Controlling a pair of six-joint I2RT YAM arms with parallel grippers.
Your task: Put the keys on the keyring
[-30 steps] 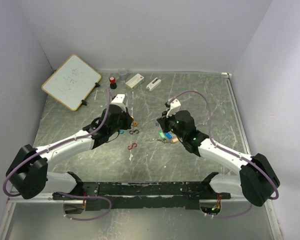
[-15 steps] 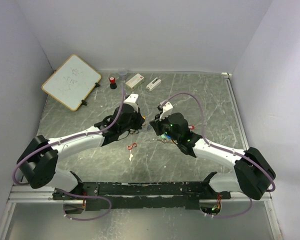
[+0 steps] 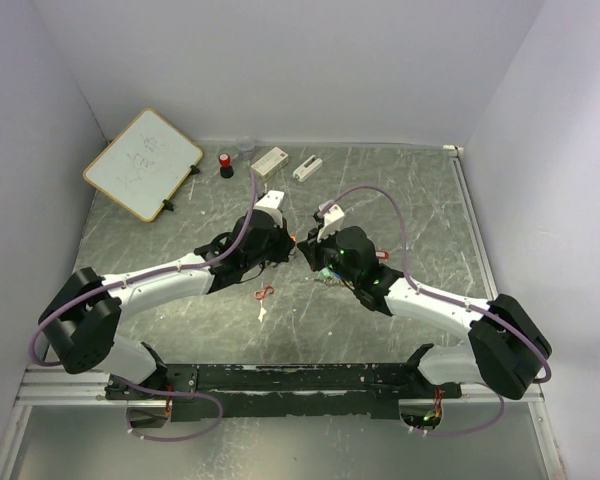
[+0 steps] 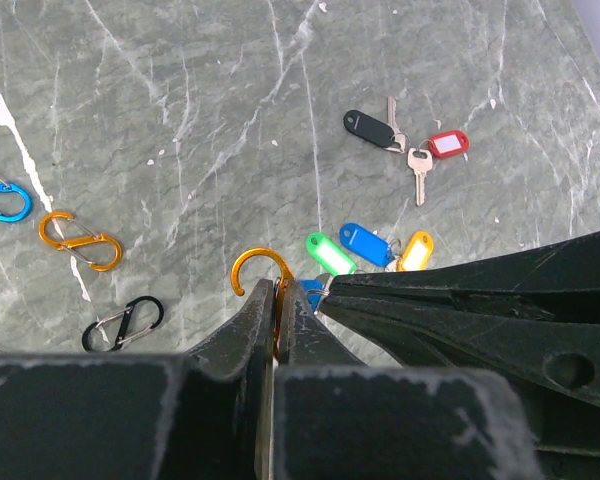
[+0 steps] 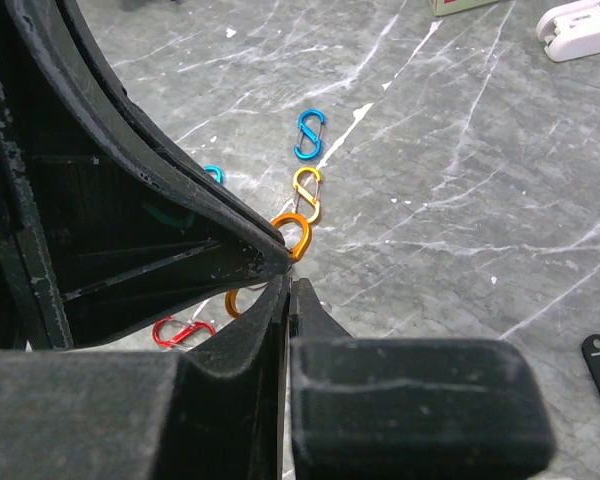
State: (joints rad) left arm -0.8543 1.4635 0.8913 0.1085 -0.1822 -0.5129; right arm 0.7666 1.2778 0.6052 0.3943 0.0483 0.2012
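- The left claw (image 4: 275, 300) is clamped on one half of an orange S-clip (image 4: 261, 262) and holds it clear of the counter (image 4: 180, 100). The open hook projects beyond the fingertips; we judge this presents it as the keyring for threading.
- The right claw (image 5: 288, 288) is pressed together, its tip meeting the left claw's tip beside the clip. A blue fragment (image 4: 310, 291) shows there; we cannot tell whether it is gripped.
- The keys lie on the counter: green-tagged key (image 4: 330, 252), blue-tagged key (image 4: 365, 243) and yellow-tagged key (image 4: 416, 250) bunched below the claws, black-tagged key (image 4: 370, 128) and red-tagged key (image 4: 447, 143) farther off.
- Spare S-clips (image 4: 78, 240) lie well apart.
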